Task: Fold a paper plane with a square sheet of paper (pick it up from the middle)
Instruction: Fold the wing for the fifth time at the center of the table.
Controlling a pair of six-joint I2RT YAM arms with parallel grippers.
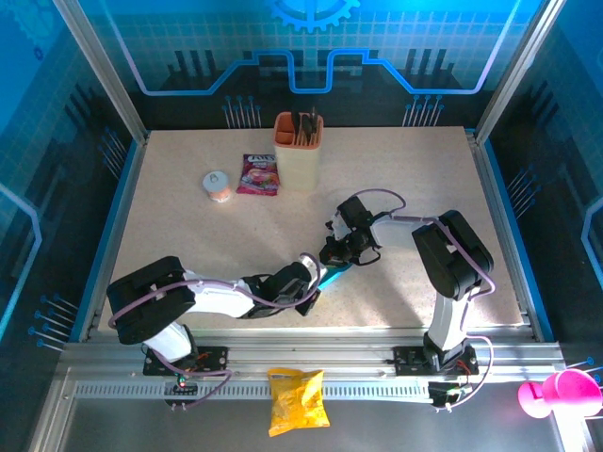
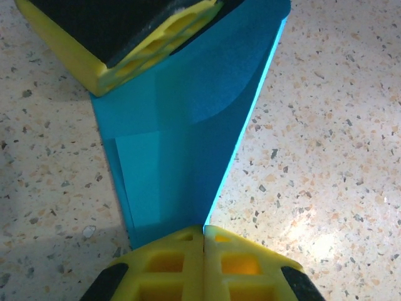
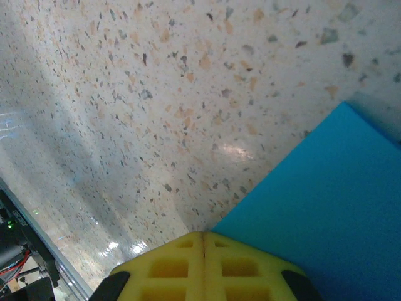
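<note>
The square sheet of paper (image 2: 182, 132) lies folded on the table as a bright-blue wedge with a sharp lit crease along its right side; a small slice of it (image 1: 331, 276) shows between the two arms. My left gripper (image 2: 203, 229) is shut, and its yellow fingertips stand on the narrow end where the crease meets them. My right gripper (image 3: 203, 235) is shut too, tips down at the edge of the blue paper (image 3: 326, 207). Its fingers (image 2: 144, 44) cover the wide end's corner in the left wrist view. In the top view the left gripper (image 1: 315, 274) and right gripper (image 1: 337, 252) nearly meet.
At the back stand a beige cup (image 1: 299, 148) of utensils, a pink-purple packet (image 1: 259, 174) and a small round tub (image 1: 219, 185). A yellow snack bag (image 1: 296, 399) lies on the rail in front of the table, and a pink object (image 1: 558, 394) sits at the bottom right.
</note>
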